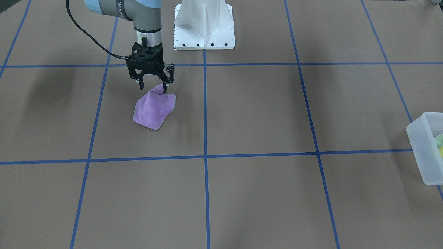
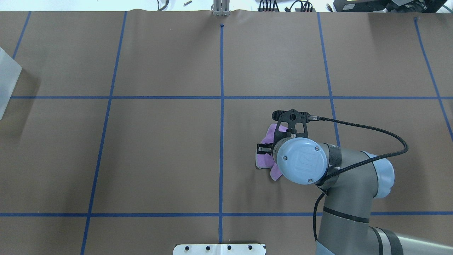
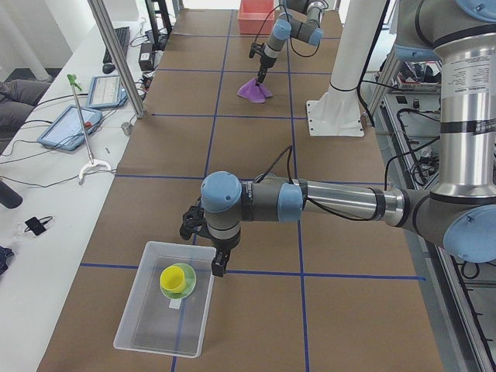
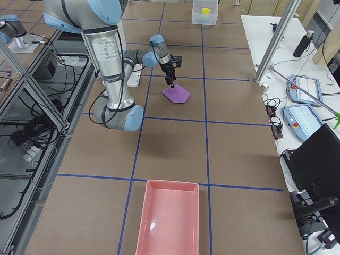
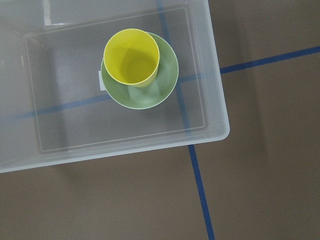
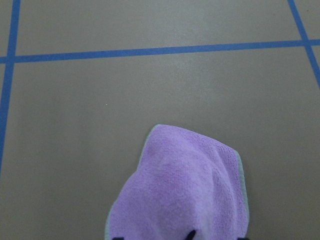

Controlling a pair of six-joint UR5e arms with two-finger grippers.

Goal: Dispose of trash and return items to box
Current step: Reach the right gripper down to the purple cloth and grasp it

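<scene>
The yellow cup (image 5: 131, 56) stands inside the mint-green bowl (image 5: 155, 90), and both sit in the translucent box (image 5: 215, 120) at the table's end. The box also shows in the front view (image 1: 424, 148) and the left view (image 3: 155, 325). My left gripper (image 3: 205, 249) hovers by the box's rim, and it is open. My right gripper (image 1: 153, 86) is open over a purple cloth (image 1: 154, 109). The cloth rises to a peak that touches one finger (image 1: 165, 84) and fills the lower right wrist view (image 6: 185, 195).
A pink tray (image 4: 169, 218) lies at the table's end on my right, far from the cloth. The white robot base (image 1: 204, 26) stands at the table's robot side. Blue tape lines grid the brown table. A side bench holds tablets (image 3: 71, 124).
</scene>
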